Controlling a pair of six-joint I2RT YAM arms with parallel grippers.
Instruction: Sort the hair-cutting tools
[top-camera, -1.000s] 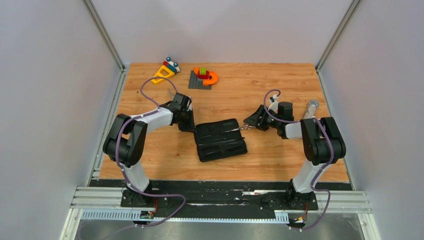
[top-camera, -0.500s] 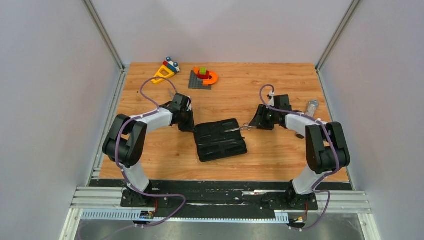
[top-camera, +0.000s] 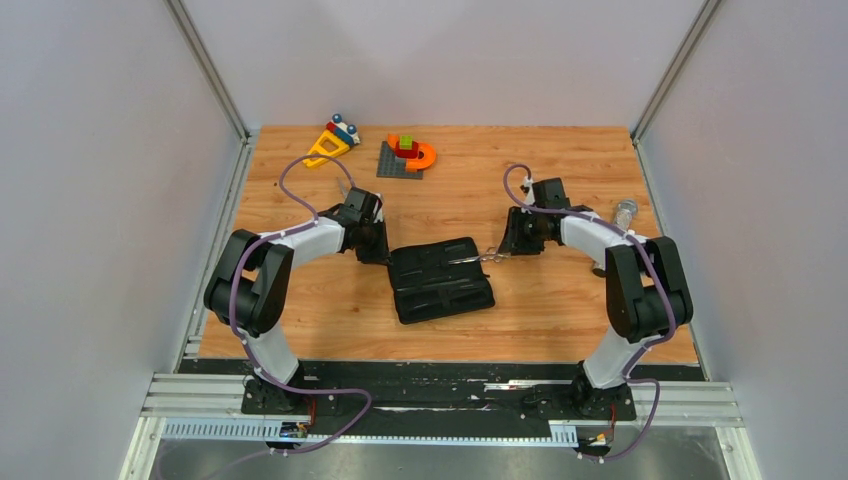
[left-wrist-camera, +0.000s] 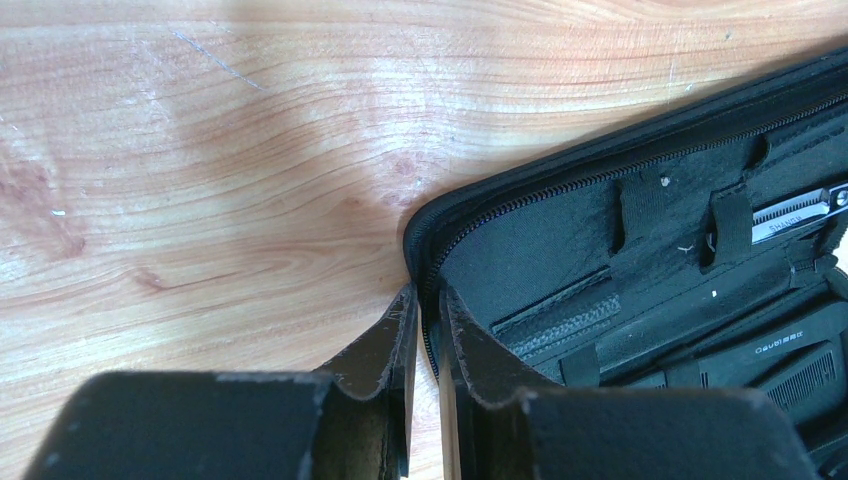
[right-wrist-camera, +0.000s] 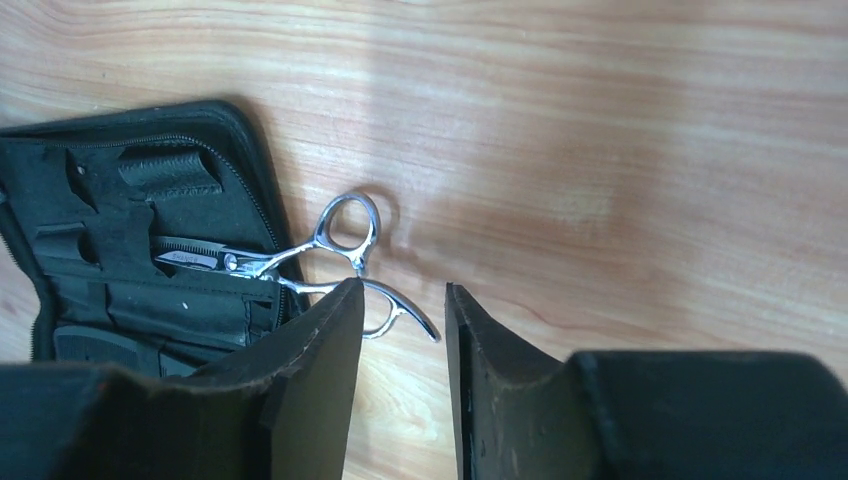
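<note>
Wooden surface (top-camera: 300, 310), boxed by pale grey walls on the left, back and right, with metal rails along the near edge. Back left on the wood: a yellow toy piece (top-camera: 326, 148), then a grey plate of bright blocks (top-camera: 404, 156).

Left of centre: left tool (left-wrist-camera: 427, 295), fingers pressed nearly together on the zipped left rim of the open black case (top-camera: 440, 282).

Mid-surface, across the case's upper right corner: silver scissors (right-wrist-camera: 234, 262). Long axis left to right in the overhead view. Blades pointing left into the case, tucked under a strap. Ring handles pointing right, out past the case edge onto bare wood.

Just right of the rings: right tool (right-wrist-camera: 401, 290), fingers spread, pinching nothing.

Far right: clear tube (top-camera: 624, 212), partly hidden behind the right arm.

Nearer ring partly covered by a finger in the right wrist view. Black comb (left-wrist-camera: 800, 375) low in the case, cut off at the frame edge. Rest of the case's pockets too dark to read from above.
</note>
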